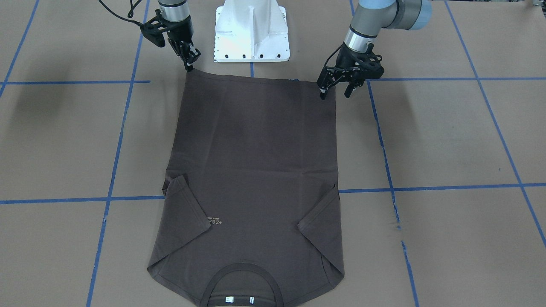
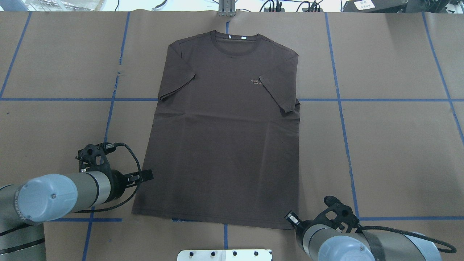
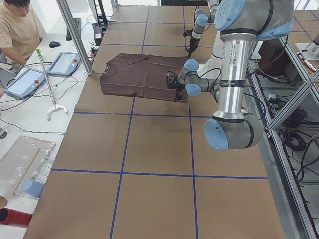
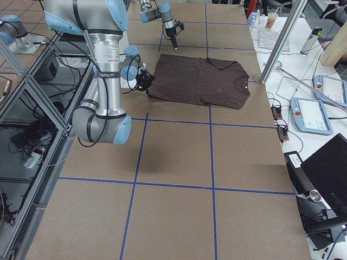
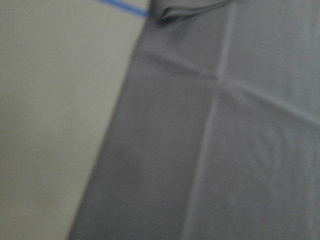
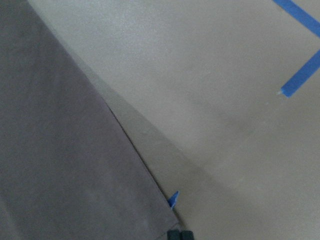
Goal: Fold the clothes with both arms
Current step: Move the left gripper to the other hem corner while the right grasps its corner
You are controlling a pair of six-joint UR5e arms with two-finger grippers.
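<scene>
Fingers point(image 1: 323, 90) of the left gripper point(image 1: 335, 93) stand wide apart with nothing between them, at the 7 o'clock corner of the T-shirt point(image 2: 224, 137) as the overhead view shows it. One finger hangs over the cloth's side edge and the other over bare table point(image 2: 391, 152). The dark brown T-shirt lies flat and face up in the middle of the brown table, with its collar point(image 2: 235, 39) at 12 o'clock, far from the robot, and its hem at 6 o'clock near the white base point(image 1: 252, 32). Both short sleeves are folded inward onto the chest, and the sleeve point(image 2: 277, 92) at 2 o'clock covers part of the small pale lettering point(image 2: 255, 81). Blue tape lines point(image 2: 380, 99) run under the cloth. At the 5 o'clock hem corner the right gripper point(image 1: 189, 67) points down with its fingers drawn together, tips touching the corner. Its wrist camera shows the two pads point(image 6: 174, 234) side by side at the corner's point; I cannot tell whether any cloth is pinched between them.
</scene>
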